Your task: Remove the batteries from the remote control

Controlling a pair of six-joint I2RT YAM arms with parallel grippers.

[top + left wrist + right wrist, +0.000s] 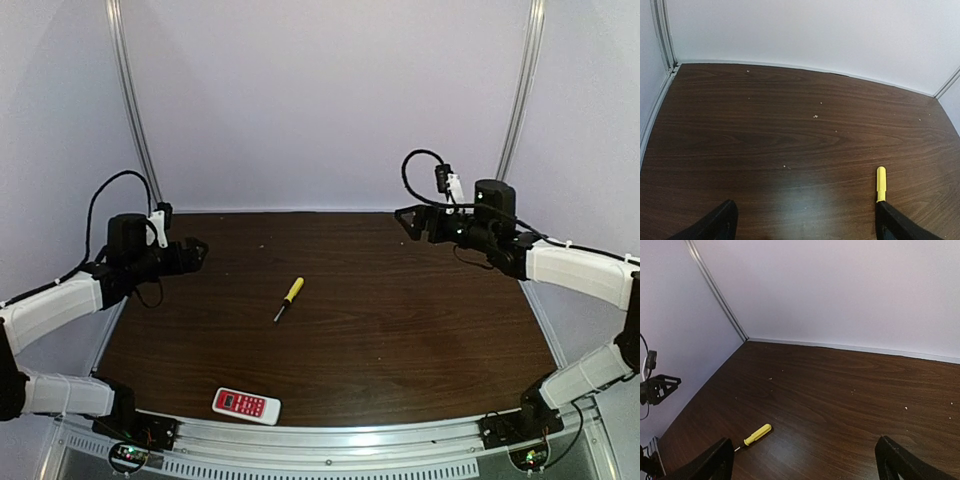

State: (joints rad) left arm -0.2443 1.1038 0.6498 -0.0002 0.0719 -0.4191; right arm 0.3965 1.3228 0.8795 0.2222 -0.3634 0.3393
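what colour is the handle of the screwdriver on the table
Yellow. The screwdriver handle shows best in the right wrist view.

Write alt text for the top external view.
A red-faced remote control lies at the near edge of a dark wooden table, a yellow-handled screwdriver mid-table. The left gripper and right gripper hover open at either side, holding nothing.

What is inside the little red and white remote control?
The flat red-faced, white-rimmed remote control lies button side up on the dark wooden table. Its inside is covered, so no batteries can be seen.
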